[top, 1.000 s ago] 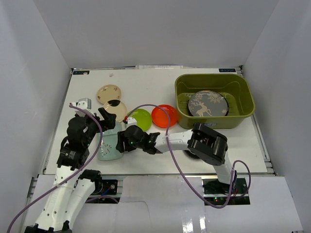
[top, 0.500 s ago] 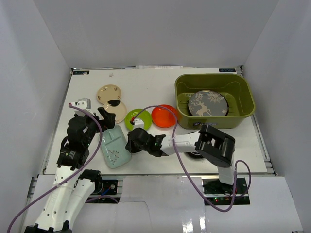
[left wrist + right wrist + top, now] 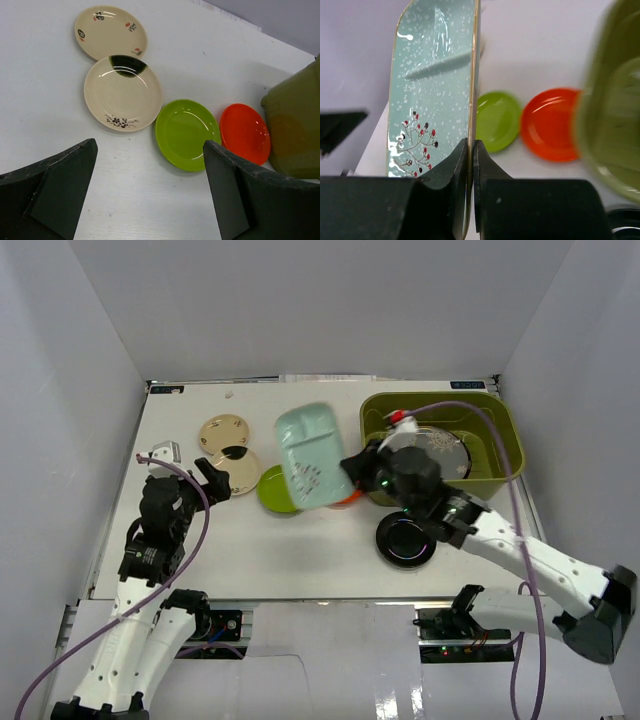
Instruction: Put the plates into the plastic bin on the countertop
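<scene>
My right gripper (image 3: 350, 470) (image 3: 470, 150) is shut on the rim of the mint rounded-rectangle plate (image 3: 308, 455) (image 3: 432, 90), holding it face up in the air just left of the olive plastic bin (image 3: 500, 430) (image 3: 615, 100). A grey deer-patterned plate (image 3: 435, 452) lies inside the bin. On the white countertop (image 3: 300, 550) lie a lime green plate (image 3: 268, 492) (image 3: 187, 134), an orange-red plate (image 3: 245, 132) (image 3: 550, 122), two cream plates (image 3: 224, 430) (image 3: 238, 470) and a glossy black plate (image 3: 405, 540). My left gripper (image 3: 190, 470) (image 3: 150, 190) hangs open and empty at the left.
Pale grey walls close in the countertop on three sides. The right arm's purple cable (image 3: 450, 408) arcs over the bin. The black plate sits just in front of the bin's near wall.
The right gripper shut on the mint plate at the near left, then lifted it up and right toward the bin. The black plate is now uncovered. The left arm stayed still.
</scene>
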Controlling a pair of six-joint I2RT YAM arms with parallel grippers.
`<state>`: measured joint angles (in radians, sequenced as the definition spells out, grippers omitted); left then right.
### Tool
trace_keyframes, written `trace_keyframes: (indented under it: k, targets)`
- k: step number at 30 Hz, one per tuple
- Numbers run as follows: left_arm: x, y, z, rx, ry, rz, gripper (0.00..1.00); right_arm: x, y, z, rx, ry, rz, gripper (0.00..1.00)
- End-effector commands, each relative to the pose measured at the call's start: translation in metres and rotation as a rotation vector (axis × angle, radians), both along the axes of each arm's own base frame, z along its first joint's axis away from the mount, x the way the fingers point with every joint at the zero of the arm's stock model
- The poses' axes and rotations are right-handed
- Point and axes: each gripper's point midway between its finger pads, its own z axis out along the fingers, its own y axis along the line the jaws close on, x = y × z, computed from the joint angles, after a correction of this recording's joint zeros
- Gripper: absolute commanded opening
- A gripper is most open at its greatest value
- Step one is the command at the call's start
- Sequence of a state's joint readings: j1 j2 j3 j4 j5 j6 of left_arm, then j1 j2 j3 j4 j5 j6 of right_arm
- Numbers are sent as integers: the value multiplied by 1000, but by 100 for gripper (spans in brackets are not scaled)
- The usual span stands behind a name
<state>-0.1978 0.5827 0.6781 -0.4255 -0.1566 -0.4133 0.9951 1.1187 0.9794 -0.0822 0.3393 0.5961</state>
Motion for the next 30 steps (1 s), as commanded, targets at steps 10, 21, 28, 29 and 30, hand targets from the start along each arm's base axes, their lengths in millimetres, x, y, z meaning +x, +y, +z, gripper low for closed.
trace_keyframes:
  k: [10, 21, 28, 29, 30]
  targets:
    - [8, -23, -23, -30, 97, -123, 98, 126, -237, 44, -8, -60, -527, 8]
    - [16, -44, -42, -137, 192, -176, 97, 166, -281, -42, -97, 143, -576, 8]
    - [25, -38, -58, -275, 169, -47, 88, 170, -275, -87, -86, 206, -551, 8]
    - [29, -35, -67, -287, 193, -11, 87, 171, -274, -90, -82, 206, -544, 8]
    - [32, -32, -73, -287, 205, 15, 87, 171, -274, -92, -79, 205, -548, 10]
